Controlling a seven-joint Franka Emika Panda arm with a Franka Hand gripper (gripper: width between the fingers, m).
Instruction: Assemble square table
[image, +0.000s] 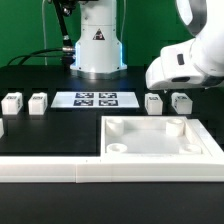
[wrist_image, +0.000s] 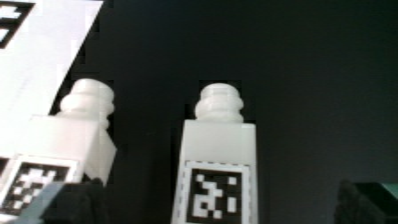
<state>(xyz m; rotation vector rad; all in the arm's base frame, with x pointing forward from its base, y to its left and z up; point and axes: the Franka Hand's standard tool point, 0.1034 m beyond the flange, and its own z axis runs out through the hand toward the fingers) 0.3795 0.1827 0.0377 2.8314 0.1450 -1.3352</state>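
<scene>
The square tabletop (image: 150, 138) lies at the front of the black desk (image: 60, 135), toward the exterior view's right. Its front edge is against the long white border wall (image: 50, 172). It is a shallow tray with a raised rim, open side up. Inside it shows a bare white floor and round sockets at the corners, such as the near socket (image: 118, 148).

Farther back, four short white legs lie in a row, two on each side of the marker board (image: 95, 99). The far-left leg (image: 12, 102) and inner-left leg (image: 38, 101) lie on the exterior view's left. The inner-right leg (image: 153, 102) and far-right leg (image: 181, 101) lie on its right. All four are well apart from the tabletop.

The white arm (image: 185, 62) hangs over the right-hand pair. The wrist view shows that pair side by side but not touching, tagged faces up and knobbed ends pointing the same way, with a corner of the marker board near one of them.

The hand (wrist_image: 221, 205) is spread wide. Its dark fingertips (wrist_image: 63, 205) show at opposite sides of the wrist view. One leg lies on the desk in line between them, and the fingertips are clear of both legs, holding nothing.
</scene>
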